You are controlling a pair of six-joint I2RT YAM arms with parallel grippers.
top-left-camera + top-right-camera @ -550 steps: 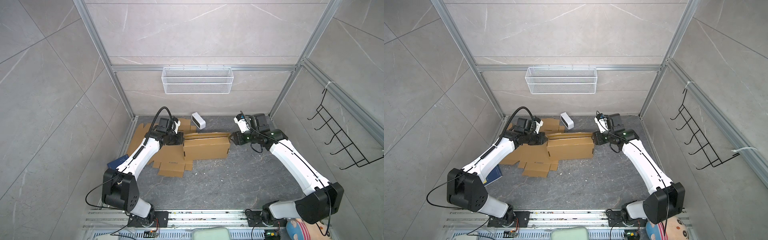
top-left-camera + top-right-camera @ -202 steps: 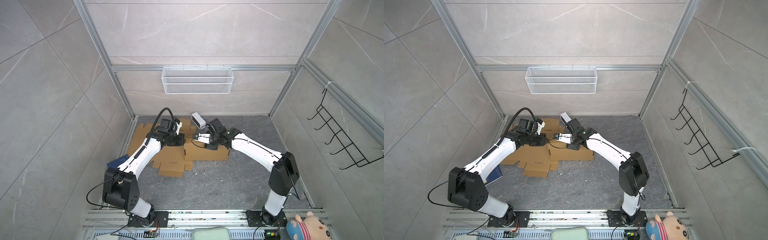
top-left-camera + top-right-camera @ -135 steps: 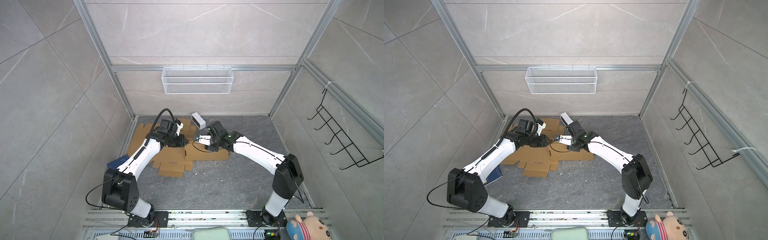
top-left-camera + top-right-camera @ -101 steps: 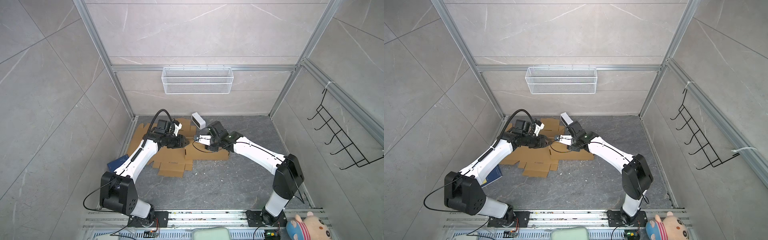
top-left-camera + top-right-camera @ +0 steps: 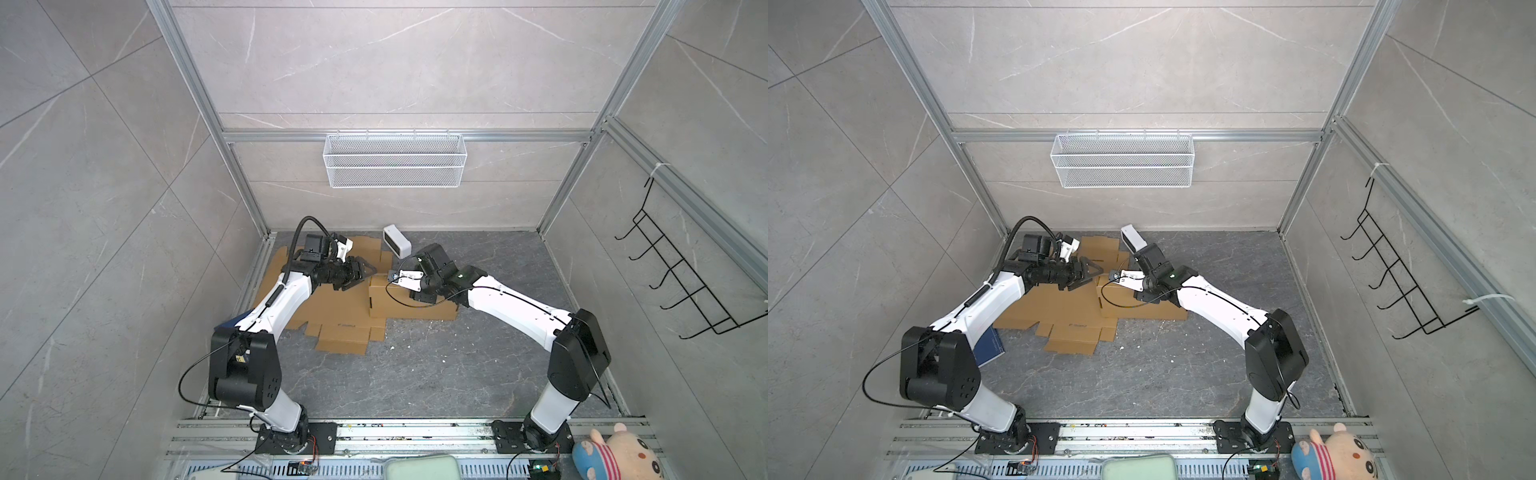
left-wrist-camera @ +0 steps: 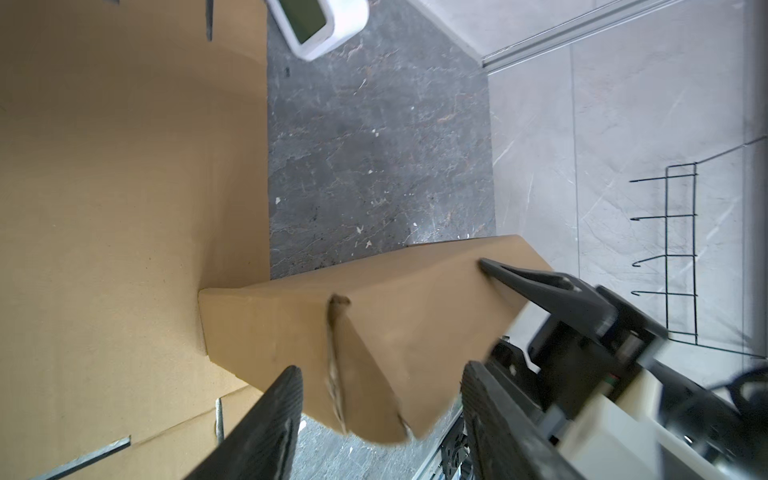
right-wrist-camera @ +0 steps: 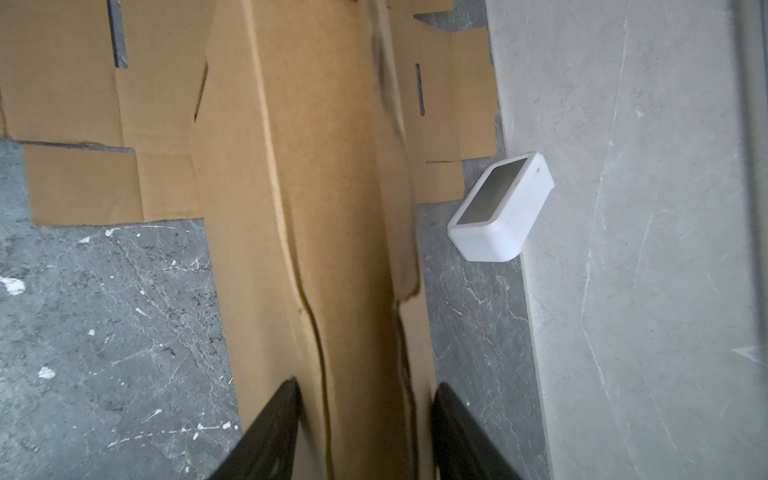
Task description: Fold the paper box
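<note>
– Jaws status, box location?
– Left gripper (image 5: 363,274) jaws stand open at the paper box (image 5: 340,307) corner; right gripper (image 7: 365,382) jaws clamp its raised wall. Brown, partly folded, it lies on the floor (image 5: 415,365).

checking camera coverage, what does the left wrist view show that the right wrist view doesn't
Only left wrist: the black wire rack and the right gripper's finger against the raised wall of the paper box. Only right wrist: the white device whole, beside the back wall; left wrist clips it. Both: the box, the device, the grey floor.
</note>
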